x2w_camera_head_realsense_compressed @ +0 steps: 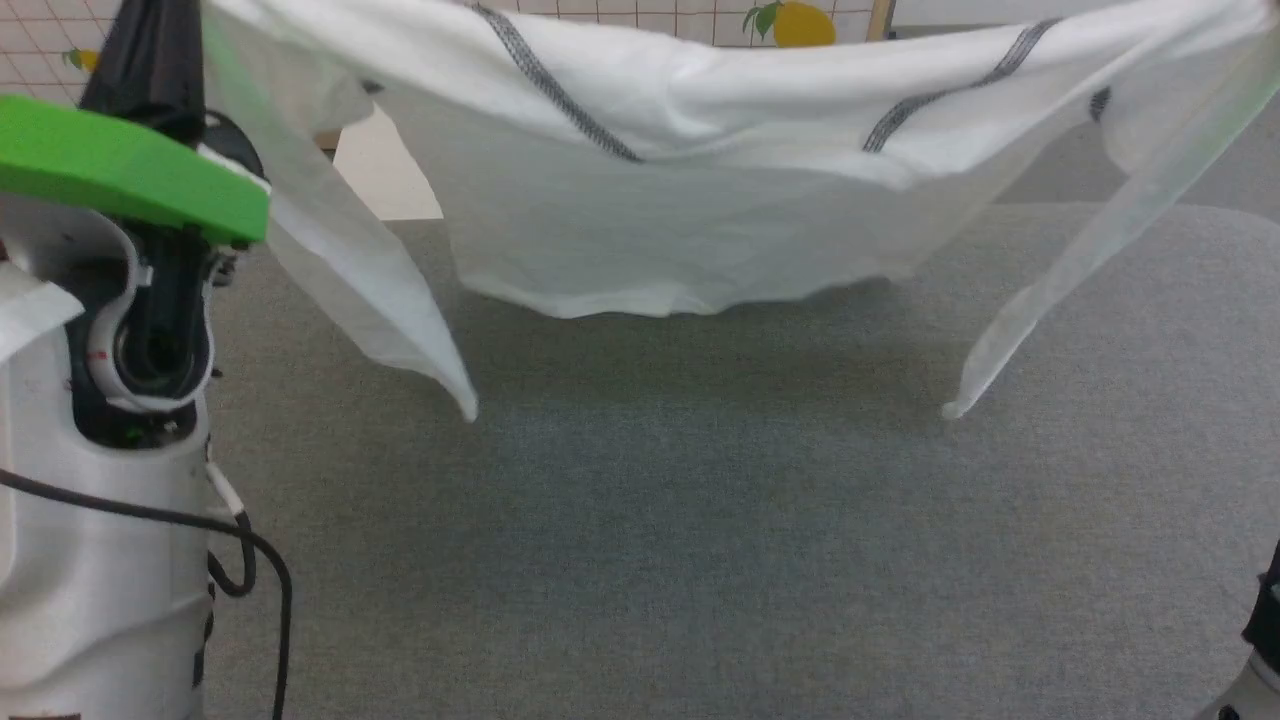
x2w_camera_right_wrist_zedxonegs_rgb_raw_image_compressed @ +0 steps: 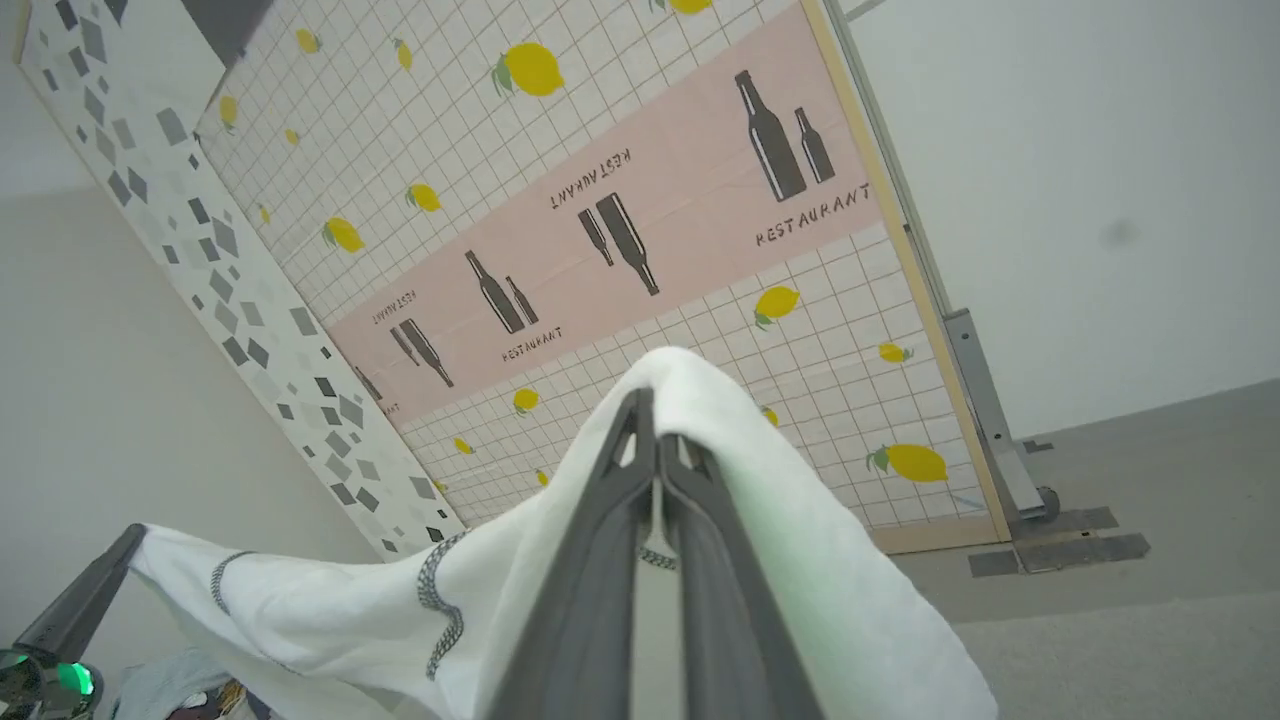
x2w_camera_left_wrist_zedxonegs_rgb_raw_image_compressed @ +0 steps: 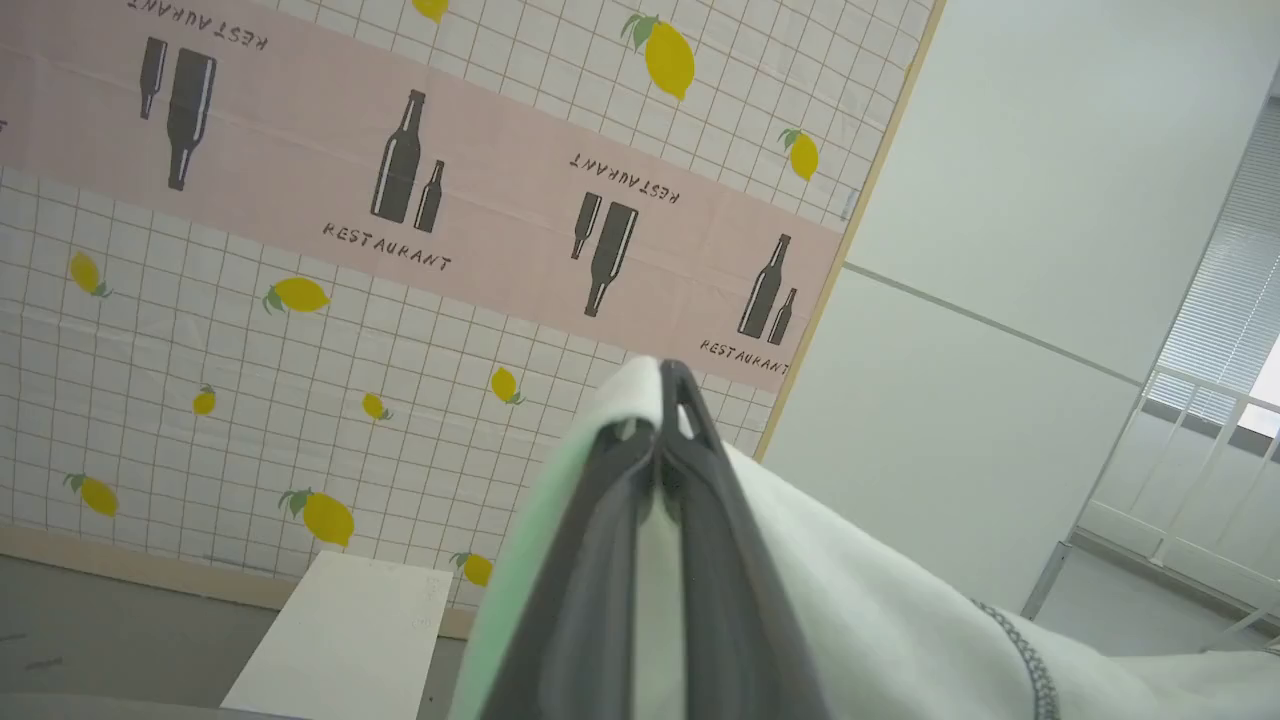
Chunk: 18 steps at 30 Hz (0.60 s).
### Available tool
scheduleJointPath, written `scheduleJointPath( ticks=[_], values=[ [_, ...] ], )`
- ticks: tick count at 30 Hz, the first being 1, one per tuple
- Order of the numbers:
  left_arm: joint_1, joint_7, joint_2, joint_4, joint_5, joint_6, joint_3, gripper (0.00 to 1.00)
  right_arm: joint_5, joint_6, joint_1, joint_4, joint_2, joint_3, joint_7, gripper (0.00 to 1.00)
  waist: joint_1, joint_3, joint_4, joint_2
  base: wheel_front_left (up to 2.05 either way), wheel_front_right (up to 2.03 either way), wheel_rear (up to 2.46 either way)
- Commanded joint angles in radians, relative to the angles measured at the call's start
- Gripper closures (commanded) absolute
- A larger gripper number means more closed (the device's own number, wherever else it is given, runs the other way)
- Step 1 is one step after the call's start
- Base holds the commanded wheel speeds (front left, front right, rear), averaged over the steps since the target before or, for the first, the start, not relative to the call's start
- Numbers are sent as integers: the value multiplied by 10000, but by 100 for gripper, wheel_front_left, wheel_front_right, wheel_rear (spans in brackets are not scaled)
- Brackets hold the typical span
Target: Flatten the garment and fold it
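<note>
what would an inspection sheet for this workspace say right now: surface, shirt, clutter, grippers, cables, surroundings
surface: grey fabric-like surface, with the shirt's shadow on it
job's things: garment held up and stretched between both grippers, lower edge and side ends hanging; not yet laid flat or folded
clutter: white box at the foot of the panel; blurred heap of cloth
grippers: left gripper shut on the garment; right gripper shut on the garment
cables: black cable looping off the left arm
surroundings: lemon-and-bottle patterned panel, plain pale wall, white railing
</note>
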Motion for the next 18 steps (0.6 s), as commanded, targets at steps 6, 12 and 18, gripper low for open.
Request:
scheduleJointPath(
  ticks=[6, 12, 18],
  values=[
    [-1393, 312, 389, 276, 291, -17, -87, 100, -440, -13, -1766, 445, -10, -276, 557, 100, 0, -315, 143, 0, 0, 0, 0],
    [-2180, 688, 735, 957, 420, 70, -83, 100, -579, -13, -2811, 1156, -9, -461, 1020, 100, 0, -182, 125, 0, 0, 0, 0],
    [-2959, 965, 1157, 1972, 678, 39, -177, 100, -797, -13, -3939, 1970, -8, -834, 1339, 100, 0, 524, 68, 0, 0, 0, 0]
  ],
)
